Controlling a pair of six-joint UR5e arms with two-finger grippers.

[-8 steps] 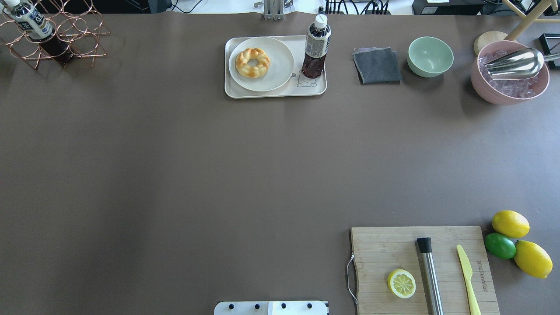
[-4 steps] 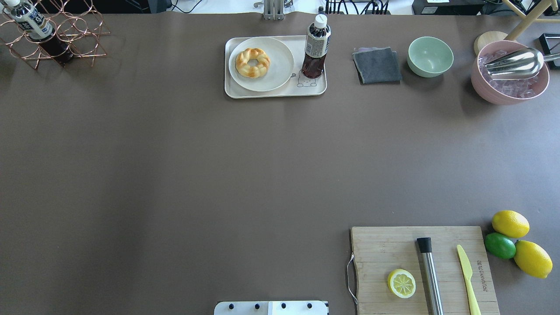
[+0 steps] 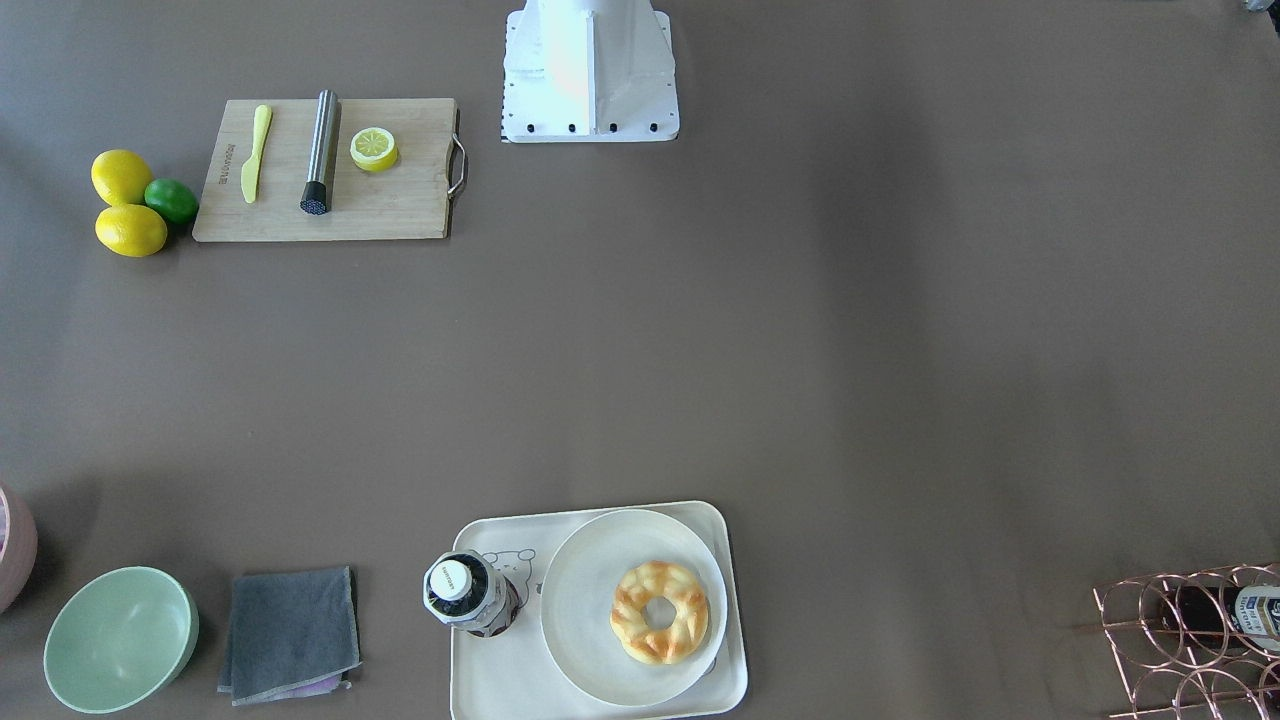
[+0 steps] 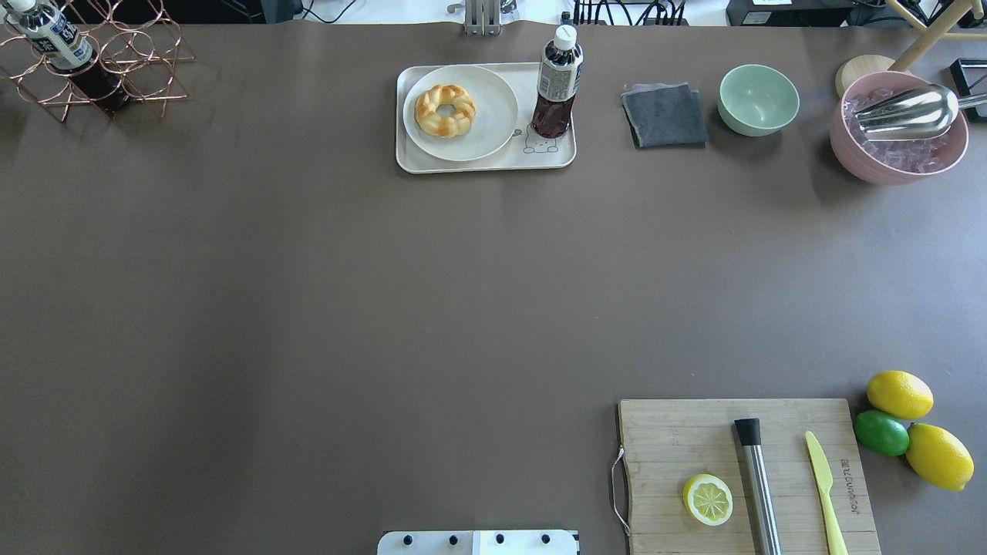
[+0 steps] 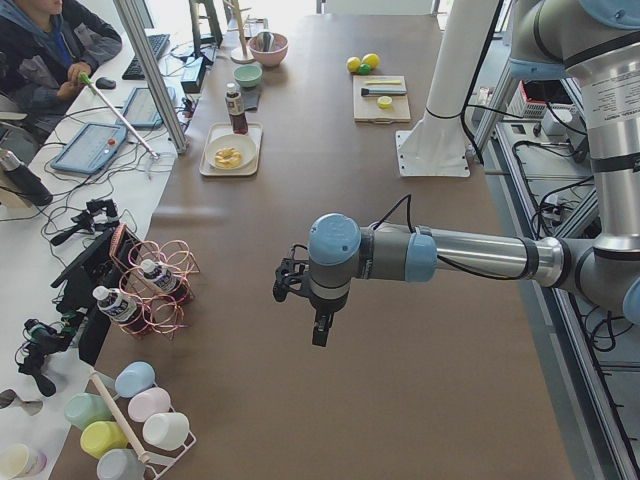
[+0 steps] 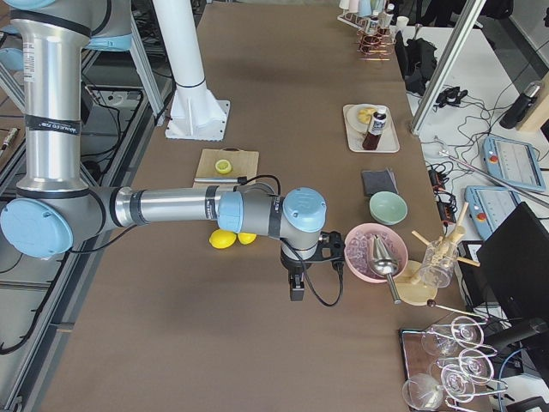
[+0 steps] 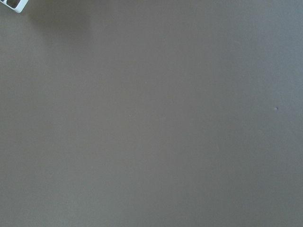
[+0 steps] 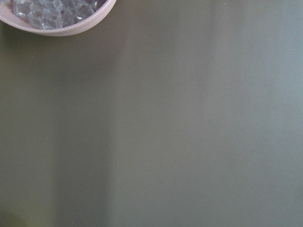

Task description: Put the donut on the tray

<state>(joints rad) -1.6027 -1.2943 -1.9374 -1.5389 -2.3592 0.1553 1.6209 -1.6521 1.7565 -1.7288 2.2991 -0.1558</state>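
Observation:
The golden-brown donut (image 4: 445, 110) lies on a round off-white plate (image 4: 493, 116), which sits on the cream tray (image 4: 478, 165) at the table's far middle. It also shows in the front-facing view (image 3: 659, 611), with the tray (image 3: 480, 690) under the plate (image 3: 580, 600). A dark drink bottle (image 4: 557, 85) stands on the tray's right part. My left gripper (image 5: 319, 335) shows only in the exterior left view and my right gripper (image 6: 296, 288) only in the exterior right view. Both hang over bare table far from the tray, and I cannot tell whether they are open or shut.
A grey cloth (image 4: 665, 116), a green bowl (image 4: 759, 99) and a pink bowl of ice with a metal scoop (image 4: 898, 127) stand right of the tray. A cutting board (image 4: 748, 474) with a lemon half, muddler and knife is near right. A wire rack (image 4: 92, 58) is far left.

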